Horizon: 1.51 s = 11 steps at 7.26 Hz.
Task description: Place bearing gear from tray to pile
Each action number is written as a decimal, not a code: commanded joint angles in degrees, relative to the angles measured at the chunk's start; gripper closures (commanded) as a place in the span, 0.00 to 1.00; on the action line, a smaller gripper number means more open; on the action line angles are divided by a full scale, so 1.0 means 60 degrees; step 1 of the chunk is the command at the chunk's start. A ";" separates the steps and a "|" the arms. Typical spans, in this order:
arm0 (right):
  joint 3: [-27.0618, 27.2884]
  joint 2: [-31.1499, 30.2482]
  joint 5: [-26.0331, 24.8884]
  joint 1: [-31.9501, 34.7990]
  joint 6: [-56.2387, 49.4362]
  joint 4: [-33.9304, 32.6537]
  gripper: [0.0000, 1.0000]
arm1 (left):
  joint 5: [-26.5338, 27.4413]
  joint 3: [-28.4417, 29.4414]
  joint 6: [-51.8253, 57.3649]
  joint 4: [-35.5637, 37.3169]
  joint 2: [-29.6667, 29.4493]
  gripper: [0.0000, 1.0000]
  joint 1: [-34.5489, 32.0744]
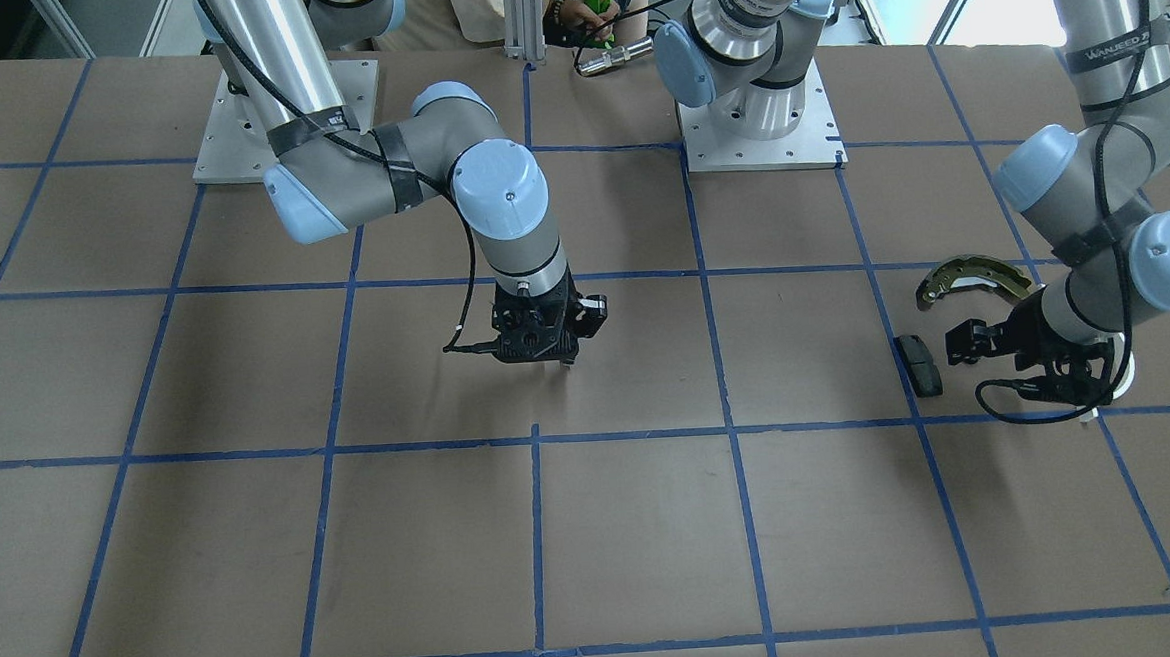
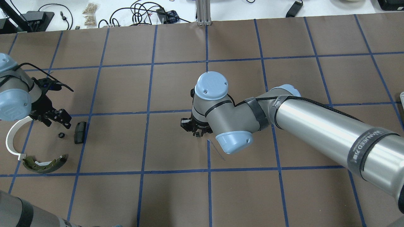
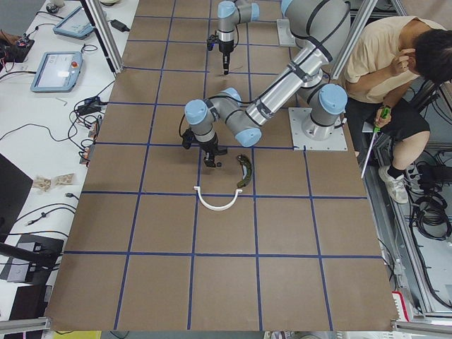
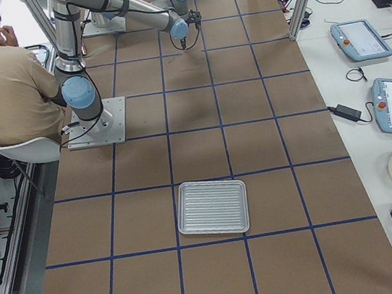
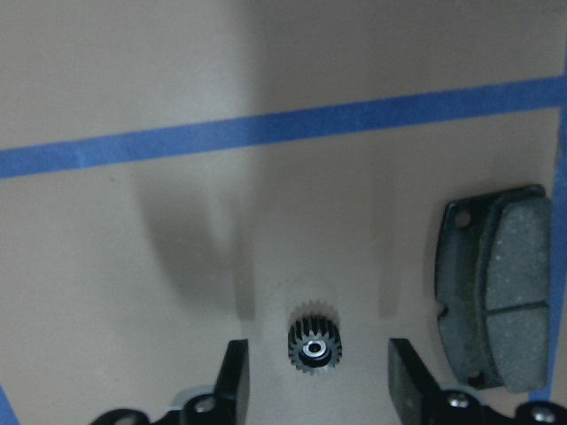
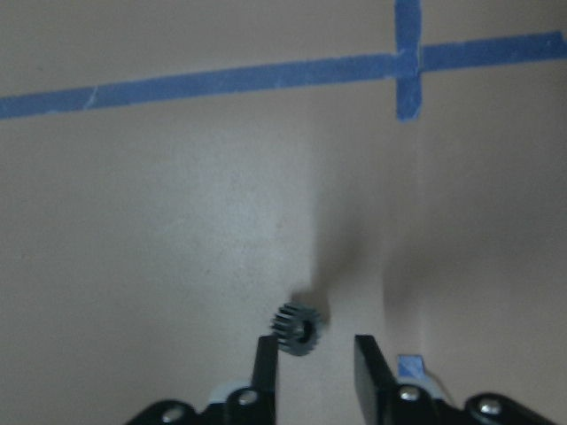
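Observation:
A small dark bearing gear (image 5: 314,347) lies flat on the table between the fingers of my open left gripper (image 2: 56,121). It sits beside the black pad (image 2: 80,132) of the pile, and also shows in the overhead view (image 2: 61,135). The white arc (image 2: 12,138) and the brake shoe (image 2: 44,164) lie close by. A second gear (image 6: 297,329) stands on edge at the left fingertip of my right gripper (image 6: 314,363). Its jaws stand wider than the gear, low over the table's middle (image 1: 565,362). The tray (image 4: 183,211) lies far off toward the table's right end.
The table is brown with a grid of blue tape lines. Both arm bases (image 1: 760,129) stand at the robot's edge. An operator (image 3: 395,63) sits behind them. Tablets and cables (image 4: 362,39) lie on the white bench beside the table.

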 commanded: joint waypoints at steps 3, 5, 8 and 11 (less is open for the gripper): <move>-0.2116 -0.0577 -0.1265 -0.1923 -0.3269 0.3297 0.00 | -0.0618 0.1698 -0.3281 -0.2304 0.0351 0.00 -0.2956; -0.3331 -0.1380 -0.1297 -0.2746 -0.4037 0.5491 0.00 | -0.1638 0.1713 -0.5372 -0.2057 0.0410 0.00 -0.4728; -0.4202 -0.3092 -0.1342 -0.3552 -0.5572 0.7188 0.00 | -0.1647 0.1422 -0.7487 -0.1411 0.0074 0.00 -0.6298; -0.3662 -0.3551 -0.1109 -0.4361 -0.5608 0.7644 0.00 | -0.1749 -0.0097 -0.8516 0.0617 -0.0028 0.00 -0.7122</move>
